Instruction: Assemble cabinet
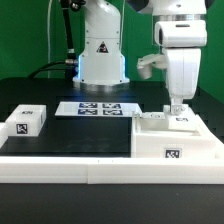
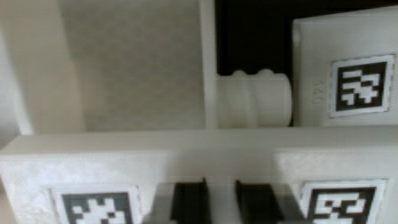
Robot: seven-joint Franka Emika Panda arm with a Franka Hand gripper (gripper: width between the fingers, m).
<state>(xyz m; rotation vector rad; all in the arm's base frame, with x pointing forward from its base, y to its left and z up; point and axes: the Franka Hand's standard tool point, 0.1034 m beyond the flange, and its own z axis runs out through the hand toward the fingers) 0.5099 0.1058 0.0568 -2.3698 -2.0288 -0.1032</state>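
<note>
The cabinet (image 1: 172,150), the largest white block on the bench, sits at the exterior view's right. It is pushed against the raised white rail (image 1: 60,170) that runs along the front of the black table (image 1: 85,135). I judge it is lodged there so the rail can brace it while parts are pressed on. The arm comes straight down over it, and the gripper (image 1: 178,108) is at the cabinet's upper face, towards its rear edge, at or just above a small tagged panel. From the room side the fingers look narrowly set, but I cannot tell whether they are clamped on anything or merely close together. The wrist view does not settle it: dark bars appear between two markers at the near edge, and they cannot be identified. That view does show a white tagged panel (image 2: 356,85) with a ribbed round knob (image 2: 258,97) just beside it. Below these is a broad white face of the cabinet (image 2: 160,155). The vertical approach suits pressing down or a fine seating adjustment, and that is the step I take to be in hand. The small white block (image 1: 27,120) lies well apart at the exterior view's left. The marker board (image 1: 100,108) lies flat before the robot's base.
</note>
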